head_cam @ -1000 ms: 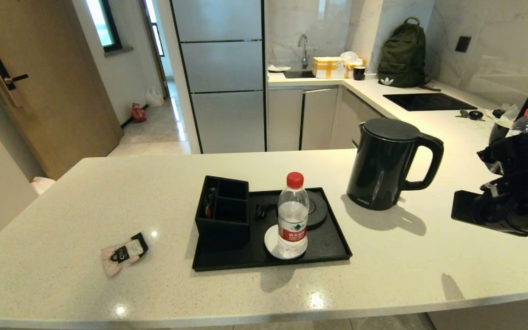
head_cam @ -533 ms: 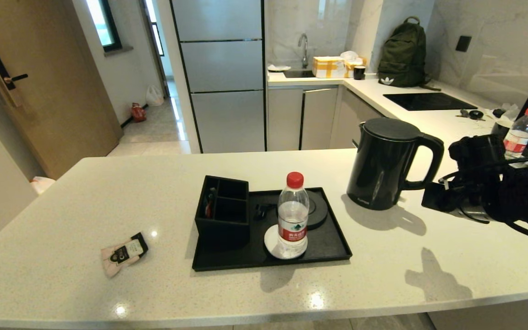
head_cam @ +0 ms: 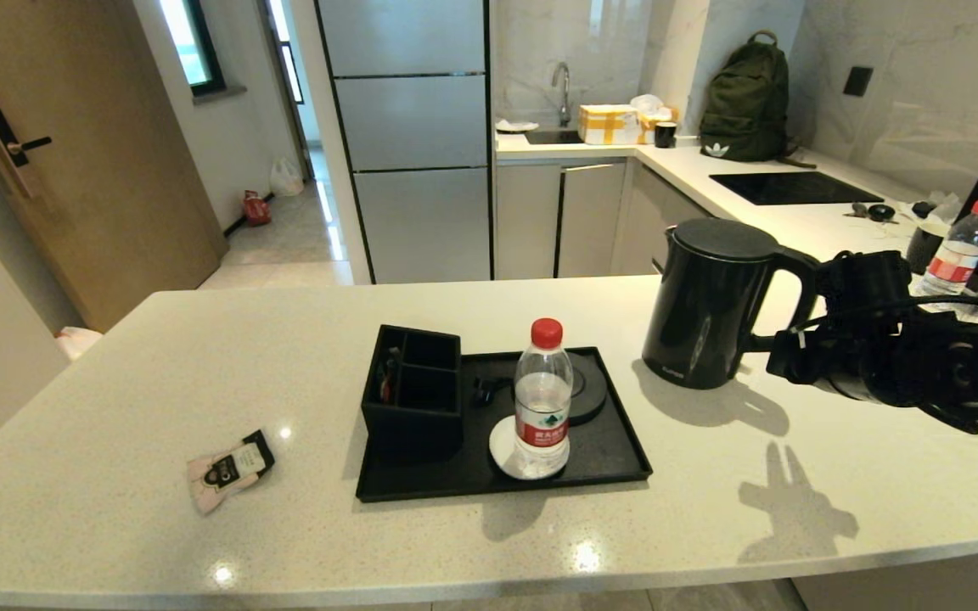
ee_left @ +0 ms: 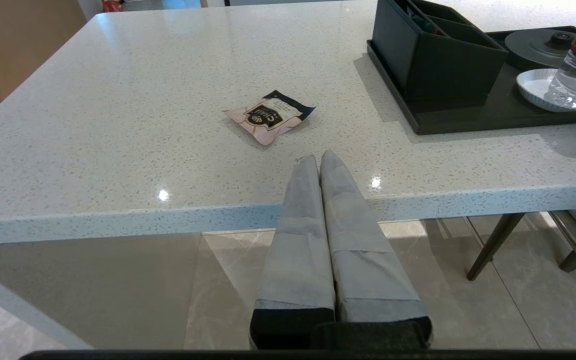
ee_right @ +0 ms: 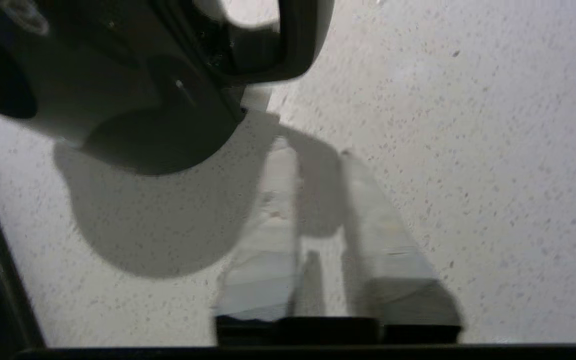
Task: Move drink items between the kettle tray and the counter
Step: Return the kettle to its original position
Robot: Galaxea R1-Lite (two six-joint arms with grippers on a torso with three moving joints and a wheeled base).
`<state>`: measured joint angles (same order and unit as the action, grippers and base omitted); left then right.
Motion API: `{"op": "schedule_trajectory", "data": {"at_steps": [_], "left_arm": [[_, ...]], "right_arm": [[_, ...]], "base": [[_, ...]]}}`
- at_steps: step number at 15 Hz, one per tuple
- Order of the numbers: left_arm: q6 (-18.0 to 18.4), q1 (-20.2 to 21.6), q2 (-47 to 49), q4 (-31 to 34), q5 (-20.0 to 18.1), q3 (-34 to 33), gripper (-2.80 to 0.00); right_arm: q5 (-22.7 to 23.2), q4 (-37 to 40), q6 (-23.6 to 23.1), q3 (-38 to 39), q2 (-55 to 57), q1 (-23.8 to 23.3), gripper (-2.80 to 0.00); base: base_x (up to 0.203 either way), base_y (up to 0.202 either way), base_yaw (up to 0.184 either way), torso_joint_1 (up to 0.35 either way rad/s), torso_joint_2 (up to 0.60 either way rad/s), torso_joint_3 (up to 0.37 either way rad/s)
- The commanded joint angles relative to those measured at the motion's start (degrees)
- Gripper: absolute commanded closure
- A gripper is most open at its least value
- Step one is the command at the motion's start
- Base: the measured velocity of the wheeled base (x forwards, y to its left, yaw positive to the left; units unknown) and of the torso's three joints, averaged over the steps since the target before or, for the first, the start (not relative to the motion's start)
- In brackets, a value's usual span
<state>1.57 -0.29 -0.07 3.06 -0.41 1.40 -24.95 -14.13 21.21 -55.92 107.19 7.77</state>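
Kettle (head_cam: 708, 304) stands off its tray (head_cam: 616, 458) toward the counter's (head_cam: 200, 356) right edge, so my right gripper (ee_right: 313, 160), jaws slightly apart, lines up on its handle (head_cam: 795, 293).

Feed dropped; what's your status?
Right pincer open, nearing kettle handle. Left pincer shut, parked. Kettle on counter; water bottle occupies tray.
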Motion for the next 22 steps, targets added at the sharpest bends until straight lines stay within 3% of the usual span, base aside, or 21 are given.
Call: {"op": "schedule_trajectory", "data": {"at_steps": [1, 8, 12, 15, 22], "left_arm": [[0.0, 0.0, 0.1, 0.0, 0.0, 0.0, 0.00], [0.0, 0.0, 0.1, 0.0, 0.1, 0.0, 0.00], [0.0, 0.0, 0.1, 0.0, 0.0, 0.0, 0.00], [0.0, 0.0, 0.1, 0.0, 0.1, 0.0, 0.00], [0.0, 0.0, 0.1, 0.0, 0.0, 0.0, 0.00]], "right_arm": [[-2.3, -0.3, -0.6, -2.2, 2.1, 0.4, -2.80], [-6.9, -5.4, -1.3, -4.8, 6.6, 0.4, -2.80], [-7.1, -5.6, -1.5, -4.8, 6.7, 0.3, -2.80], [-9.3, -16.8, -7.5, -4.9, 9.3, -4.2, -2.80], [-9.3, -17.6, -8.5, -6.8, 10.6, -6.2, -2.80]], "base": [[0.000, 0.000, 0.000, 0.000, 0.00, 0.000], [0.000, 0.000, 0.000, 0.000, 0.00, 0.000], [0.000, 0.000, 0.000, 0.000, 0.00, 0.000], [0.000, 0.000, 0.000, 0.000, 0.00, 0.000], [0.000, 0.000, 0.000, 0.000, 0.00, 0.000]]}}
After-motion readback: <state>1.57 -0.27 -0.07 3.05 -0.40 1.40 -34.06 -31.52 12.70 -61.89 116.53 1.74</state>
